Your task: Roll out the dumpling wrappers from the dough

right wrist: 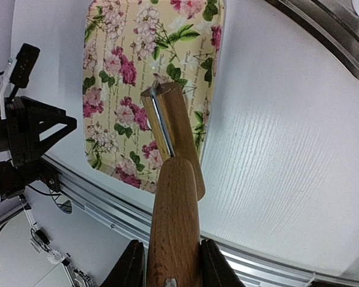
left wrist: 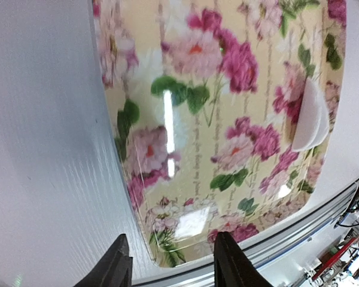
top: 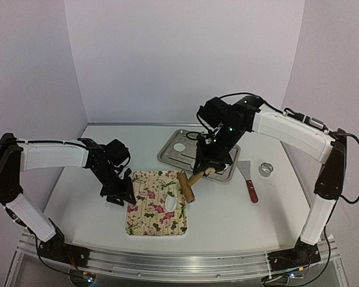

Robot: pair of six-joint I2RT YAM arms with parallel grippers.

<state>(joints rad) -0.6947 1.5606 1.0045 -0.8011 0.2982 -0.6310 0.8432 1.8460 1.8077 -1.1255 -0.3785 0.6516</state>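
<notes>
Left gripper: let go, its two fingers spread apart with nothing between them.
Where the left gripper is: at the left edge of the flower mat, low over the table.
Right gripper: clenched tight on the handle of the wooden roller.
Wooden roller: its handle slopes down to the left from the gripper. Its round head is at the far right side of the mat. I cannot tell if the head touches the mat.
White dough piece: small and pale, lying on the mat toward its right side. It is near the roller head but apart from it, and well apart from the left gripper.
Dumpling wrappers: at least two small flat white round discs. One lies in the left part of the metal tray, another near its front right corner.
Metal tray: on the table, far from the arm bases, just behind the mat and under the right arm.
Scraper: flat metal blade with a red handle, on the table to the right of the tray.
Ring cutter: small shiny ring, just right of the scraper.
</notes>
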